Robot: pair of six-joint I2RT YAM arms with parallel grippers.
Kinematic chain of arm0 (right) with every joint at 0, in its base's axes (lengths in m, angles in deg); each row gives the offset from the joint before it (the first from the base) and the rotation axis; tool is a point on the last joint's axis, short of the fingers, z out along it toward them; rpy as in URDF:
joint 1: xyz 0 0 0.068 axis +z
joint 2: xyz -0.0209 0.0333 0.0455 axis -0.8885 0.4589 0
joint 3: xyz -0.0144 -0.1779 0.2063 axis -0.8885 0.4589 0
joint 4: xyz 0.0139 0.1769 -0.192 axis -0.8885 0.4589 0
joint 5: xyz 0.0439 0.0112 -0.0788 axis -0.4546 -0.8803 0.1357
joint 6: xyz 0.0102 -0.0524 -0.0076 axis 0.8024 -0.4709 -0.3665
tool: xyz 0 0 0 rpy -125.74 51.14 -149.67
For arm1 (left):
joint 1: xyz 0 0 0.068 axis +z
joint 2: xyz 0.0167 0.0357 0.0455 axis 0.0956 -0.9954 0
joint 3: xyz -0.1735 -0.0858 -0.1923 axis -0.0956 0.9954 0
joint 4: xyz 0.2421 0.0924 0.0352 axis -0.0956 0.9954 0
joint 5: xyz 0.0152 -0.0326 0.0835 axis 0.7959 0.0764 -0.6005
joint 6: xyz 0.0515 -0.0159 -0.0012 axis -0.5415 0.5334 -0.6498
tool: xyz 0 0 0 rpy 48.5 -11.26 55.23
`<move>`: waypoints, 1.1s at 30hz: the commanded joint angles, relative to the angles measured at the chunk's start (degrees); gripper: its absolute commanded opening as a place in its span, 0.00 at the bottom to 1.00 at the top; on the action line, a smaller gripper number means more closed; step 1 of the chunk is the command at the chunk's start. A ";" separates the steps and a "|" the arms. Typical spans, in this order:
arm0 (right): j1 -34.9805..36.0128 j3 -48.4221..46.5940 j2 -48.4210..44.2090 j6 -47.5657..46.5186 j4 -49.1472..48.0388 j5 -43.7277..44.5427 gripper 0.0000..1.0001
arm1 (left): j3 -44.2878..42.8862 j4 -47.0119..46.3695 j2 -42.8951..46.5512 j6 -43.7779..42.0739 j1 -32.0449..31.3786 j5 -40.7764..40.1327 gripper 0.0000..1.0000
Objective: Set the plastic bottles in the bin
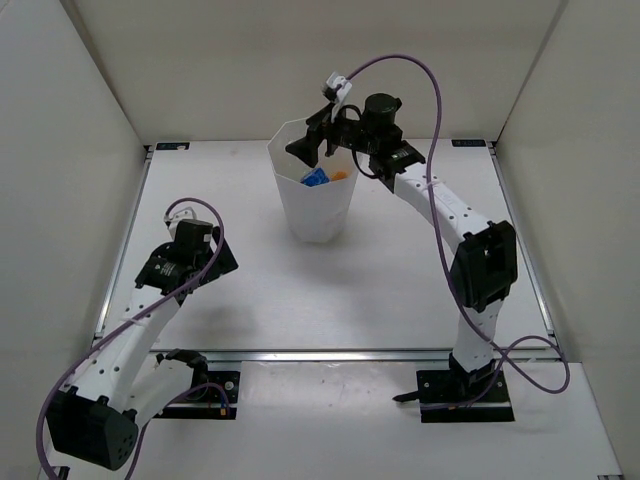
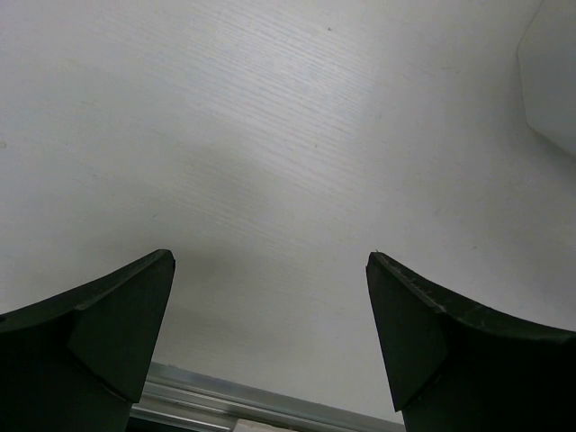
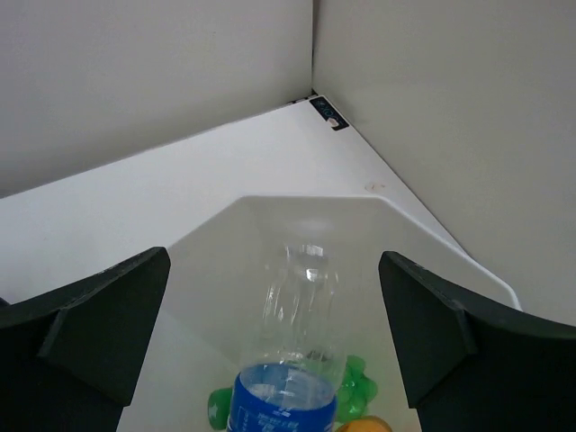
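Observation:
The white faceted bin (image 1: 316, 215) stands at the back middle of the table. My right gripper (image 1: 318, 138) hangs open over its rim, its jaws spread wide. In the right wrist view (image 3: 274, 261) a clear bottle with a blue label (image 3: 292, 360) lies loose inside the bin (image 3: 423, 236), between but not touched by the fingers. A green bottle (image 3: 355, 387) and an orange bottle (image 3: 364, 425) lie below it. Blue (image 1: 313, 178) and orange (image 1: 339, 176) show in the top view. My left gripper (image 1: 190, 246) is open and empty over bare table (image 2: 270, 261). The red-labelled and black-labelled bottles are out of view.
White walls close the table on the left, back and right. A metal rail (image 2: 270, 400) runs along the near edge just under my left fingers. The bin's side (image 2: 551, 81) shows at the upper right of the left wrist view.

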 commanded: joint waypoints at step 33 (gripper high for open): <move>-33.04 54.42 -52.60 6.56 49.04 34.24 0.99 | -5.14 2.16 -2.05 0.33 -0.12 -5.31 0.99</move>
